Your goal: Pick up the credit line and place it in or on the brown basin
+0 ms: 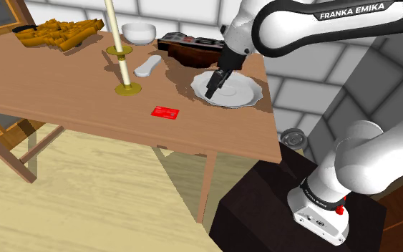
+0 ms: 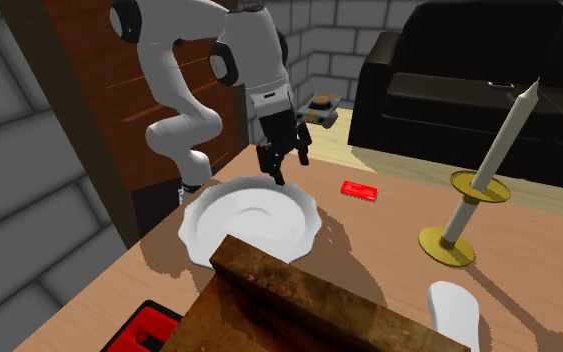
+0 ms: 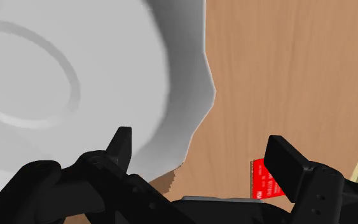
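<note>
Red flat card (image 1: 165, 112) lies near the white scalloped plate (image 1: 246, 91). Black gripper (image 1: 212, 91) hovers above that plate, fingers wide, empty.

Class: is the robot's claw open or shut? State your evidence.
Open. The claw shows its two black fingers well apart in the wrist view, clasping nothing; the red card lies flat on the table.

The gripper (image 2: 287, 166) hangs over the far rim of the white plate (image 2: 239, 225), its 2 fingers apparently apart. The red card (image 2: 359, 190) lies flat on the table (image 2: 389, 250), between plate and candlestick (image 2: 461, 225), touching neither. The brown basin (image 2: 299, 300) stands before the plate
</note>
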Controlling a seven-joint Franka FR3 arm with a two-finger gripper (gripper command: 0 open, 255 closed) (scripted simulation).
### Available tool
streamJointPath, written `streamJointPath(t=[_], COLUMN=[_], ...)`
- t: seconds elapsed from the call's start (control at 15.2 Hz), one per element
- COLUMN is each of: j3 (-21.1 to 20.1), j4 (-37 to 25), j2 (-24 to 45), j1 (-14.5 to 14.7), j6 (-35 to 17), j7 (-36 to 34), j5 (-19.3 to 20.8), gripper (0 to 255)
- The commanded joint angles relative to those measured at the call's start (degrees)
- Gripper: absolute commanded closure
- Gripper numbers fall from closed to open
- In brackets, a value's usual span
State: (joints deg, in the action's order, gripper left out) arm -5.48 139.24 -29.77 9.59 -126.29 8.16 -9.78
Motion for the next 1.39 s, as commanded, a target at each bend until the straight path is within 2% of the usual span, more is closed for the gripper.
streamJointPath(t=[0.0,0.79,1.32], j3=[-0.87,-6.52,-7.30], j4=[0.02,-6.35,-7.71], j2=[2.04,18.98,25.12], j1=[1.29,7.81,7.62], j6=[-4.61,-28.88,-33.68], j7=[1.15,7.37,6.46], j5=[-0.77,-2.53,-1.12], gripper=[0,0,0])
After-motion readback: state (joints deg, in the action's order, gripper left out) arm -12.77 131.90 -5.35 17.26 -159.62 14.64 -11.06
